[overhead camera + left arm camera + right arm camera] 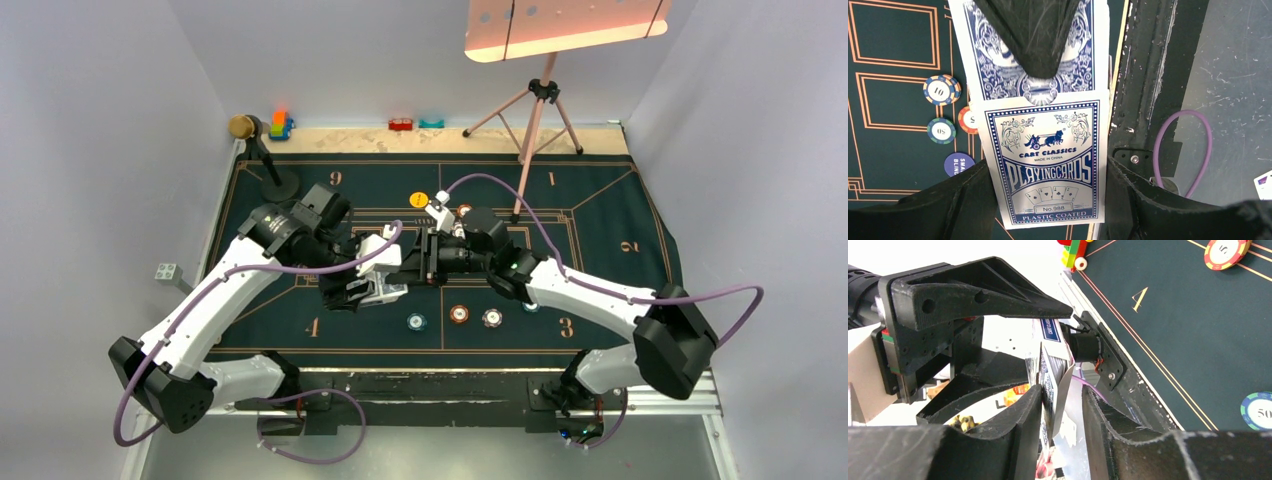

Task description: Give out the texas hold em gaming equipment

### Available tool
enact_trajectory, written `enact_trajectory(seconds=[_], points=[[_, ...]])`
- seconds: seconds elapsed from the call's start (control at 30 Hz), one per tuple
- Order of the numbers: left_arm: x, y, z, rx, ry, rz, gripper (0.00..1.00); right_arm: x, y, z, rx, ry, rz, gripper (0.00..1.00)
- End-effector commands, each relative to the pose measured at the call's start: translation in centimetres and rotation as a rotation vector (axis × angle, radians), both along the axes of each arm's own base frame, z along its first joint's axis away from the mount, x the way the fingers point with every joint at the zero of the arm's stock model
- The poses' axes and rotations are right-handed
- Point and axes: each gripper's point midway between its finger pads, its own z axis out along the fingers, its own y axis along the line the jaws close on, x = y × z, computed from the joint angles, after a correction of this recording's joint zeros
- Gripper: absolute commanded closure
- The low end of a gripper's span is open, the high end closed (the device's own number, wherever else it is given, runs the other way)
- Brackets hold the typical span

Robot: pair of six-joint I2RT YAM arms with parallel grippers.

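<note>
My left gripper (378, 285) (1048, 192) is shut on a white and blue playing-card box (1045, 165) held above the green mat (600, 210). A blue-patterned card back (1083, 65) sticks out of its far end. My right gripper (432, 258) (1062, 395) straddles the edge of those cards (1048, 382). Its left finger touches them and its right finger stands apart. Teal (416, 322), orange (459, 314) and white (492, 318) chips lie on the near mat. A yellow button (419, 199) lies further back. A dark-blue small blind button (959, 164) lies by chips (940, 90).
A microphone stand (268, 160) is at the mat's back left and a pink tripod (535, 110) at the back right. Toy blocks (281, 124) sit on the back ledge. The black base rail (430, 385) runs along the near edge.
</note>
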Motion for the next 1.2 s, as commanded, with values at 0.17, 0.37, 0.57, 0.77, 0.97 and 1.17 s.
enact_trajectory(seconds=[0.17, 0.37, 0.57, 0.77, 0.97, 1.17], points=[[0.1, -1.2, 2.2, -0.081, -0.027, -0.013, 0.74, 0.7, -2.4, -0.1, -0.01, -0.039, -0.067, 0.67], [0.0, -1.1, 2.2, -0.08, -0.025, -0.011, 0.74, 0.8, -3.2, -0.2, -0.016, -0.041, -0.078, 0.68], [-0.1, -1.2, 2.0, -0.087, -0.014, -0.007, 0.76, 1.3, -4.2, 0.6, -0.014, -0.061, -0.101, 0.68], [-0.3, -1.9, 1.6, -0.12, 0.009, 0.008, 0.79, 1.5, -4.6, 1.8, -0.006, -0.091, -0.103, 0.66], [-0.5, -2.4, 1.7, -0.158, 0.023, 0.026, 0.84, 1.5, -4.7, 1.6, -0.015, -0.09, -0.104, 0.66], [-0.6, -2.3, 1.4, -0.153, 0.033, 0.029, 0.85, 1.8, -5.4, 2.4, -0.023, -0.115, -0.123, 0.67]])
